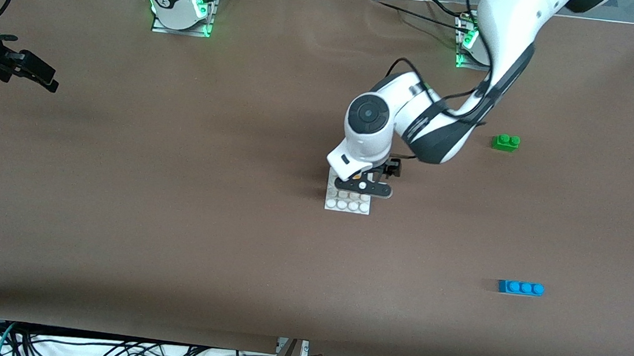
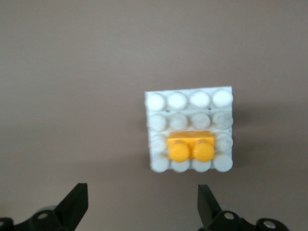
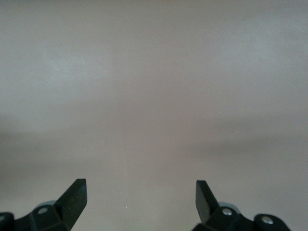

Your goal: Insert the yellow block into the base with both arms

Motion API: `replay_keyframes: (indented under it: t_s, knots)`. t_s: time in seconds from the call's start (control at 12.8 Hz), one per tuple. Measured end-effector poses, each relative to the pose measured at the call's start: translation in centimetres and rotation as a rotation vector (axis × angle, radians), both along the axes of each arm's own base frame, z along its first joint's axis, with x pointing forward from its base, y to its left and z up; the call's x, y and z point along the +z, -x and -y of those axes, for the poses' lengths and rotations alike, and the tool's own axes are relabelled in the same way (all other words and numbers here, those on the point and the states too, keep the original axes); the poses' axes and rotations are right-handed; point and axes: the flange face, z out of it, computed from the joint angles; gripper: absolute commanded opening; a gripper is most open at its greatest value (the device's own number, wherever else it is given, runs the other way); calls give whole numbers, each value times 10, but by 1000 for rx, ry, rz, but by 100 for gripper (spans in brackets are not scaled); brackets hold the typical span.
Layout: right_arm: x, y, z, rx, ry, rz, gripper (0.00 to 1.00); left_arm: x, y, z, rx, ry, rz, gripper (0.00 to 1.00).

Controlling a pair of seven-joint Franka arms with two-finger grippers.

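The white studded base (image 1: pixel 349 205) lies mid-table. My left gripper (image 1: pixel 372 183) hangs well above it, and the arm's hand covers most of it in the front view. In the left wrist view the yellow block (image 2: pixel 191 147) sits pressed onto the base (image 2: pixel 156 122), in the second row of studs from one edge. The left gripper (image 2: pixel 142 188) is open and apart from the block, with nothing between its fingers. My right gripper (image 1: pixel 30 70) waits at the right arm's end of the table. It is open (image 3: pixel 141 184) over bare brown table.
A green two-stud brick (image 1: pixel 505 142) lies toward the left arm's end, farther from the front camera than the base. A blue three-stud brick (image 1: pixel 520 287) lies nearer to the front camera at that same end. Brown tabletop surrounds the base.
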Motion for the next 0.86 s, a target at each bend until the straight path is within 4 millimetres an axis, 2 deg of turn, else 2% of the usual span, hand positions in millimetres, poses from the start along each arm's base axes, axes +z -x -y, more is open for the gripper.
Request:
replay_keyframes:
  t_s: [0.16,0.31,0.63,0.86]
  knots:
    - [0,0,0,0,0,0,100,55,-9,-33,45,0,21,100]
    - [0,0,0,0,0,0,100,99,-17,-72,99,-23,49,100]
    - [0,0,0,0,0,-1,100,164,-33,-166,84,-39,30,100]
    - [0,0,0,0,0,-1,100,202,-43,-229,54,-3,-20,100]
